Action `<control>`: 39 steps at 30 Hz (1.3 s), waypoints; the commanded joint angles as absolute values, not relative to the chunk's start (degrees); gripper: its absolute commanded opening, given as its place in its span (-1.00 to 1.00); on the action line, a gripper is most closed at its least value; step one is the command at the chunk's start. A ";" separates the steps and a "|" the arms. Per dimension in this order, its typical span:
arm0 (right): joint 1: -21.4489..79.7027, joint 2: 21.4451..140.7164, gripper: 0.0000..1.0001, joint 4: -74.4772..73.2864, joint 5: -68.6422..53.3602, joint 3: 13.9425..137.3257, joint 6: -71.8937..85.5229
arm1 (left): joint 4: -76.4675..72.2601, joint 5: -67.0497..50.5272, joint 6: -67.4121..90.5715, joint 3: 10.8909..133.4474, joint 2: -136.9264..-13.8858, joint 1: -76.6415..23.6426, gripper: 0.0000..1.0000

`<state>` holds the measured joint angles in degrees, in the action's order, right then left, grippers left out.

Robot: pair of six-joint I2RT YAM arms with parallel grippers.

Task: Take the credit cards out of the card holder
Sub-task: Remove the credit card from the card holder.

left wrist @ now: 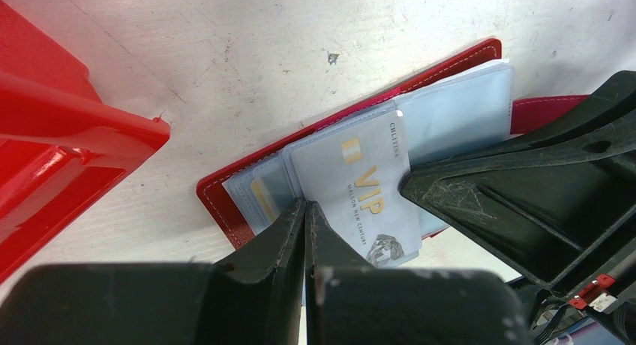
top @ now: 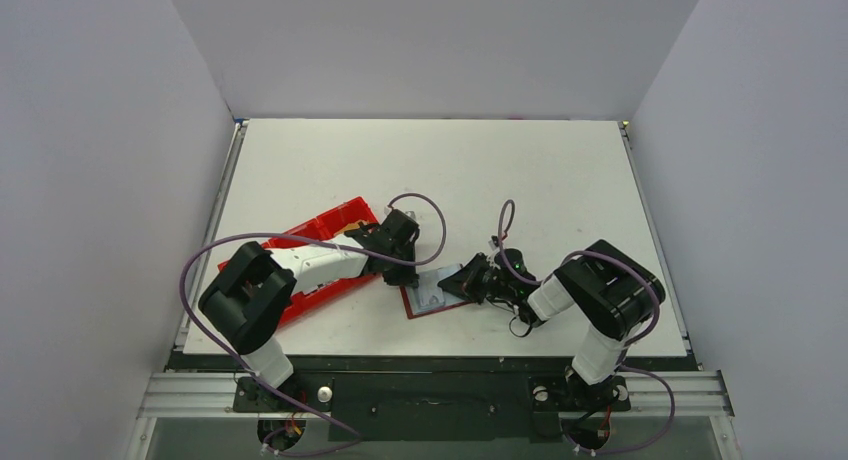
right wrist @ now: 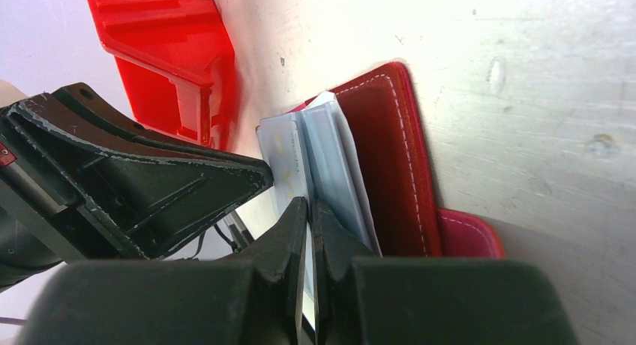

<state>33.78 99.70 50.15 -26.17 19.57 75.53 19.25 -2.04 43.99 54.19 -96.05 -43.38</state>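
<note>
The card holder (top: 428, 298) lies open on the table between both grippers, its dark red cover (left wrist: 225, 202) down and its pale blue sleeves up. A silver-grey VIP credit card (left wrist: 367, 187) lies inside a sleeve. My left gripper (left wrist: 306, 210) is shut, pinching that card's edge. A tan-gold card (left wrist: 262, 199) shows inside the neighbouring sleeve. My right gripper (right wrist: 307, 210) is shut on the edge of the raised sleeves (right wrist: 334, 157), right beside the silver card (right wrist: 281, 157). In the top view the left gripper (top: 403, 260) and right gripper (top: 458, 280) flank the holder.
The bright red compartment tray (top: 310, 250) lies left of the holder, under the left arm, and shows in both wrist views (left wrist: 60, 135) (right wrist: 165, 52). The holder's red strap tab (right wrist: 469, 236) points away from the tray. Grey walls enclose the table on three sides.
</note>
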 commanded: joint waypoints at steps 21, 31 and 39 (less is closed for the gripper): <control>32.52 91.87 -0.85 43.51 -19.34 17.08 70.09 | 24.26 2.25 43.54 54.15 -99.93 -43.74 -1.00; 32.79 94.88 -0.57 50.06 -23.77 17.65 72.83 | 23.93 1.91 43.42 54.42 -100.12 -43.78 -1.00; 33.24 97.24 -0.65 52.84 -24.03 17.48 74.22 | 23.85 1.86 43.42 54.31 -100.17 -43.78 -1.00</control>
